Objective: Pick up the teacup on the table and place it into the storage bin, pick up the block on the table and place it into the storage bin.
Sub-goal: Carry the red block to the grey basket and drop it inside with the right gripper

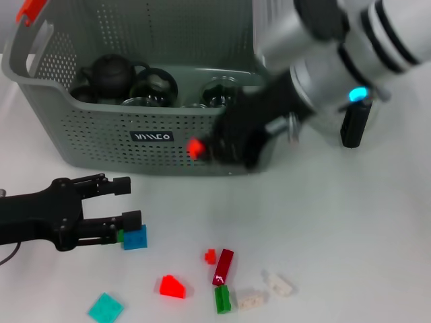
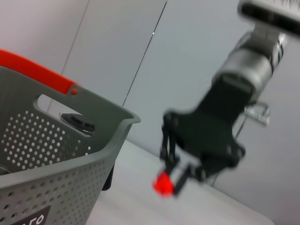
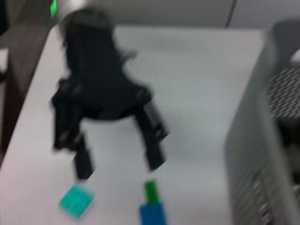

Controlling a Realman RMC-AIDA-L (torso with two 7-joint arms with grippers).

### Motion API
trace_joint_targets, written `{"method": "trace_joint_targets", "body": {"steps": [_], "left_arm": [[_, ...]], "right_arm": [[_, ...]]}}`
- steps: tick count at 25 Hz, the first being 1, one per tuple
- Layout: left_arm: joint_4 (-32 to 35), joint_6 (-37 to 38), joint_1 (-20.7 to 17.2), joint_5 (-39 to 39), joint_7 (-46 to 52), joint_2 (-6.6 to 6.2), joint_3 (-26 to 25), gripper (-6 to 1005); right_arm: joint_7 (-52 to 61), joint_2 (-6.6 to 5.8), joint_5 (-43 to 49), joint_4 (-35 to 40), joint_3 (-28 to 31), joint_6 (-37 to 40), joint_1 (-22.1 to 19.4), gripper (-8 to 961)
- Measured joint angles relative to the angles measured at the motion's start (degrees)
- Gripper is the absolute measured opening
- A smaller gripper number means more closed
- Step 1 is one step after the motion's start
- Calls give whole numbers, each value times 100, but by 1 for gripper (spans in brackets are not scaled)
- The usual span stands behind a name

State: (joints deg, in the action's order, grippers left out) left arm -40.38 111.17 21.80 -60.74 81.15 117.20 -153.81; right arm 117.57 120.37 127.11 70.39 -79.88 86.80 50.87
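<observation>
The grey-green storage bin stands at the back of the table. Just in front of its front wall and level with its label, my right gripper is shut on a small red block. My left gripper is held well above the table at the front left with its fingers open. Lower down, on the table, rests a blue block joined to a green piece. I see no teacup on the table; glass cups sit inside the bin.
A black teapot sits in the bin. Loose blocks lie at the front: teal, bright red, dark red, green and white pieces. A glass kettle with a black handle stands to the right of the bin.
</observation>
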Motion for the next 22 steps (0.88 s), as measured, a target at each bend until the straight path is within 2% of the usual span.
{"method": "trace_joint_targets", "body": {"steps": [5, 8, 11, 17, 22], "left_arm": [[-5, -6, -13, 1, 9, -97, 5, 808], [-37, -2, -3, 1, 21, -114, 17, 809], [-66, -7, 15, 1, 22, -116, 33, 809], [-191, -9, 52, 6, 9, -136, 45, 808], [-215, -45, 78, 9, -40, -136, 45, 808]], "right_arm": [[600, -7, 50, 67, 244, -534, 317, 128], [1030, -11, 336, -108, 370, -986, 581, 129], [1429, -12, 832, -533, 541, -1462, 953, 129], [1567, -21, 1524, -1840, 1115, -2088, 1686, 130], [1788, -22, 1919, -2435, 1228, -2347, 1924, 131]]}}
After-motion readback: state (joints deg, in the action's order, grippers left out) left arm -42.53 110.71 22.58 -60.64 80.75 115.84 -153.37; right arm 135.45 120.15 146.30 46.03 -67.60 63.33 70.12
